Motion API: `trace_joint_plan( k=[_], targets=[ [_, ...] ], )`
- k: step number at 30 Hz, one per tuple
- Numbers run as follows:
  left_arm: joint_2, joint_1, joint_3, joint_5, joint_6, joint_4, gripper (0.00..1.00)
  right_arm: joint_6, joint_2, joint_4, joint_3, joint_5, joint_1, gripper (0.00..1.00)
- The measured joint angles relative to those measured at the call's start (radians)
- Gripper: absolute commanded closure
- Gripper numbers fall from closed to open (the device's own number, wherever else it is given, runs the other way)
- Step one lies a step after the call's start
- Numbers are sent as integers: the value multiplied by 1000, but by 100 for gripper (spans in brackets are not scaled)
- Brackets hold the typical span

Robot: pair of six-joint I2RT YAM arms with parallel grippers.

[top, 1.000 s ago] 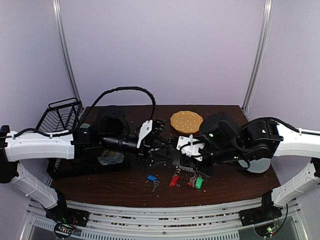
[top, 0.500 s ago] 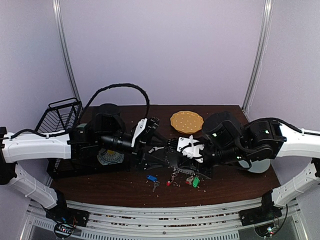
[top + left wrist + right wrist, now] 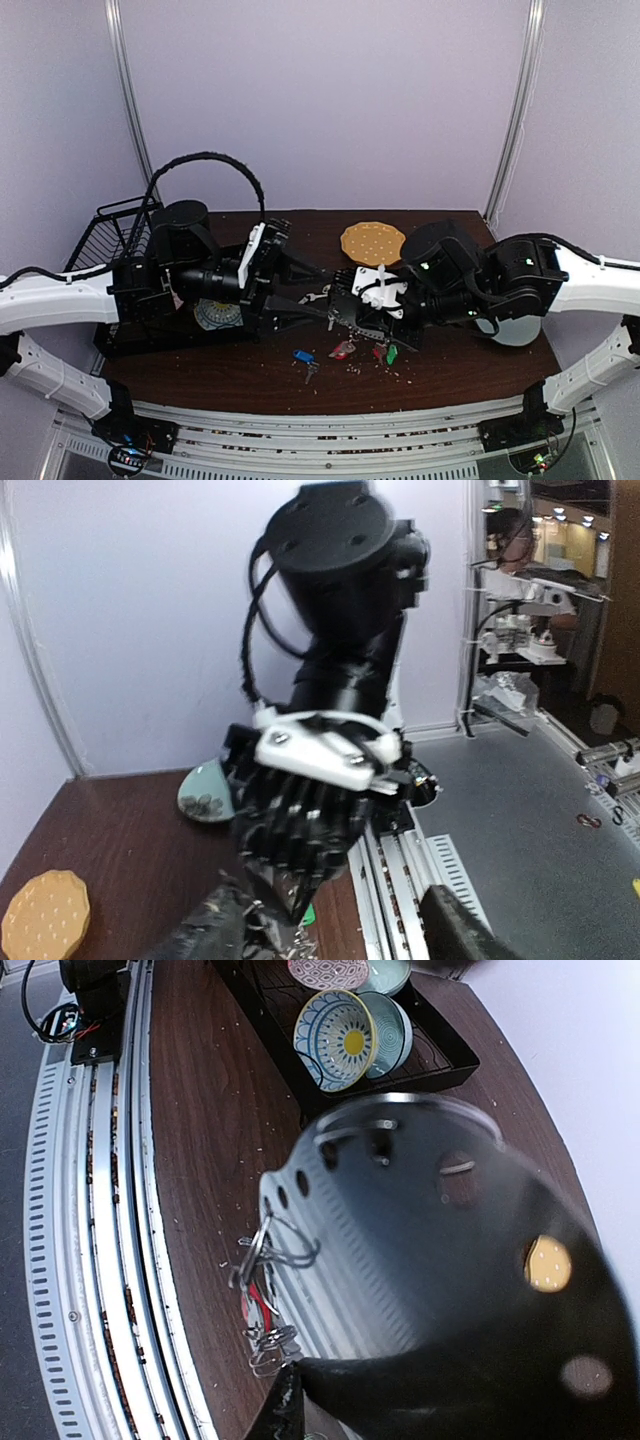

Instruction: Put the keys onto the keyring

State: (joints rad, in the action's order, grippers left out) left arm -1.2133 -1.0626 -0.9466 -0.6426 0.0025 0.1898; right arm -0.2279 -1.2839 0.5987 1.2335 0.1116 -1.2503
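While the left gripper (image 3: 318, 295) gapes wide and empty, the right gripper (image 3: 340, 310) hides its grip: cannot tell.
Top: red key (image 3: 343, 349) and green key (image 3: 391, 353) sit just under the right gripper, and the blue key (image 3: 303, 357) lies near it, on the left arm's side. Left wrist: spread fingers (image 3: 455, 930) face it, with the green key just beneath it. Right wrist: keyring (image 3: 258, 1250) at its edge.

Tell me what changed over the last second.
The left gripper drew back toward its own side, jaws open. The red tag and green tag shifted slightly left and farther away. The blue-tagged key, orange plate and right gripper stayed put.
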Motion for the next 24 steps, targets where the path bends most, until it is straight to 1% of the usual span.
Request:
trace_joint_plan(
  k=[1, 4, 7, 11, 12, 16, 17, 19, 24],
  targets=[
    [-15, -2, -14, 36, 3, -21, 52, 1, 0, 2, 0, 2, 0, 100],
    [-60, -3, -45, 129, 11, -62, 53, 4, 0, 7, 0, 8, 0, 100],
    [-91, -4, -53, 173, 11, -98, 56, 7, 0, 7, 0, 12, 0, 100],
    [-108, -6, -53, 202, 11, -116, 70, 10, 0, 8, 0, 15, 0, 100],
    [-109, -6, -53, 211, 11, -119, 71, 11, 0, 9, 0, 15, 0, 100],
    [-109, -7, -53, 223, 15, -129, 72, 14, 0, 9, 0, 19, 0, 100],
    [-109, -7, -53, 224, 14, -132, 71, 14, -1, 9, 0, 20, 0, 100],
    [-110, -8, -54, 224, 14, -135, 65, 14, -3, 9, 0, 20, 0, 100],
    [-136, -11, -74, 229, 13, -141, 64, 14, -18, 9, 0, 20, 0, 100]
  ],
)
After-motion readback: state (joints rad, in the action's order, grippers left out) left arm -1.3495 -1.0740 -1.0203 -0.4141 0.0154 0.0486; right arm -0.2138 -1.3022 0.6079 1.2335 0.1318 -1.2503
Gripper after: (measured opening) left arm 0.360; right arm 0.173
